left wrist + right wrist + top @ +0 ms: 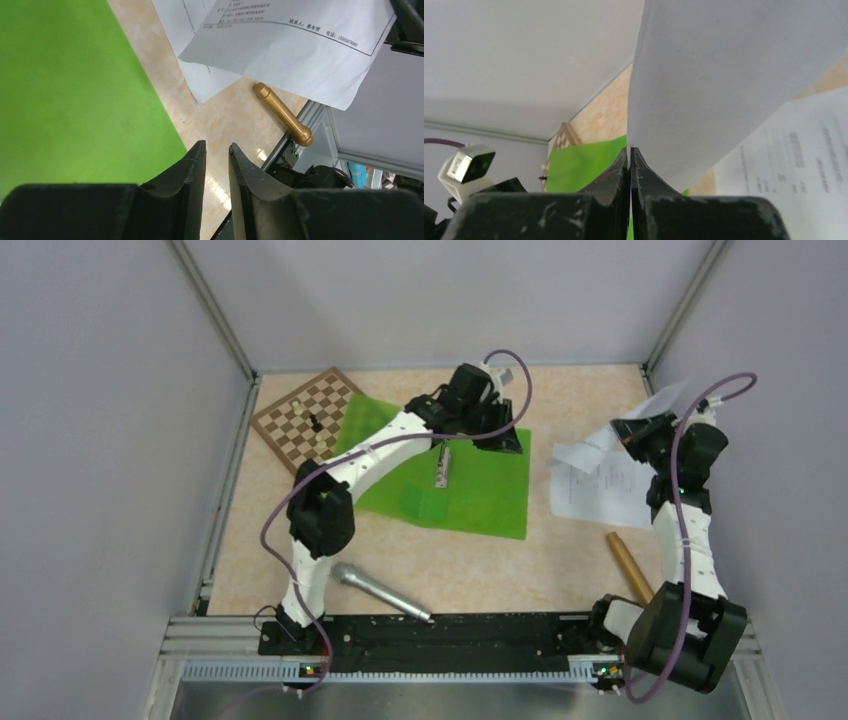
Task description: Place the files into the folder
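The green folder lies open on the table's middle, its metal clip showing inside. My left gripper hovers over the folder's far right edge. In the left wrist view its fingertips stand a narrow gap apart with nothing between them, beside the folder. The files lie right of the folder. My right gripper is shut on the edge of one sheet and holds it raised off the pile. In the right wrist view that sheet rises from the closed tips.
A brown checkered board with a small black piece lies partly under the folder's far left corner. A silver microphone rests near the left arm's base. A gold cylinder lies by the right arm, below the files.
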